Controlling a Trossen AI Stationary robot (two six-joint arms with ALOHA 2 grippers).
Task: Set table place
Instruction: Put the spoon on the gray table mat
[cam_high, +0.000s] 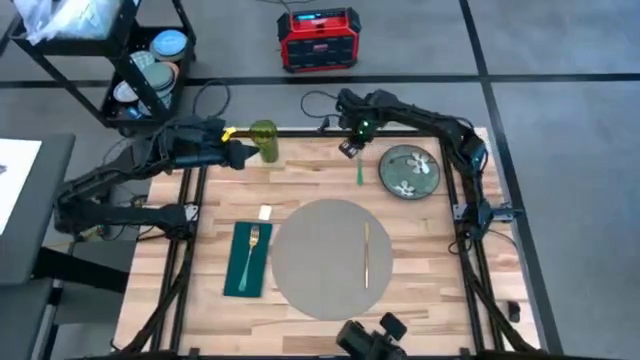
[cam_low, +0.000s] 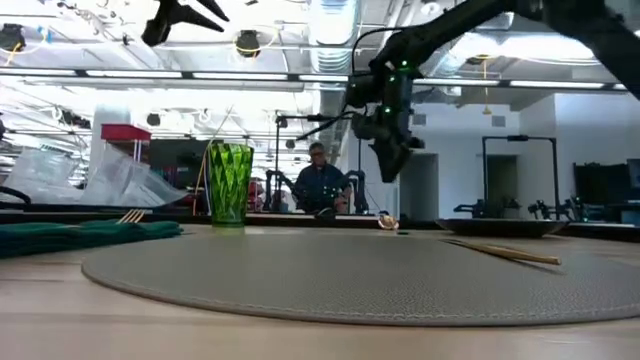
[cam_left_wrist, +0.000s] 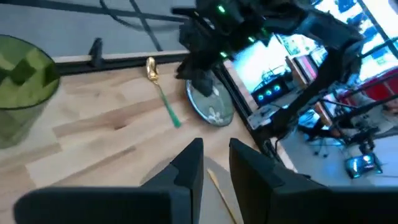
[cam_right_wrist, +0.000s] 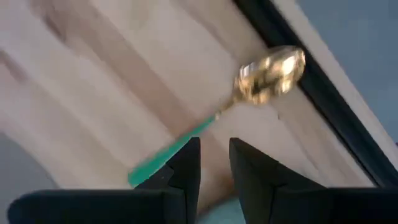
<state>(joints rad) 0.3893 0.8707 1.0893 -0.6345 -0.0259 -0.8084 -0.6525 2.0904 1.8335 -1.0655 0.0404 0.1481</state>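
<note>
The right gripper (cam_high: 350, 147) hangs above the far edge of the table (cam_high: 310, 185), its fingers nearly closed with only a narrow gap and nothing between them, over a spoon (cam_right_wrist: 249, 99) with a gold bowl and green handle. The left gripper (cam_high: 243, 152), fingers likewise close together and empty, sits beside a green glass (cam_high: 264, 141). The round mat (cam_high: 328, 258) lies at the table's middle, a gold knife (cam_high: 366, 255) on it
</note>
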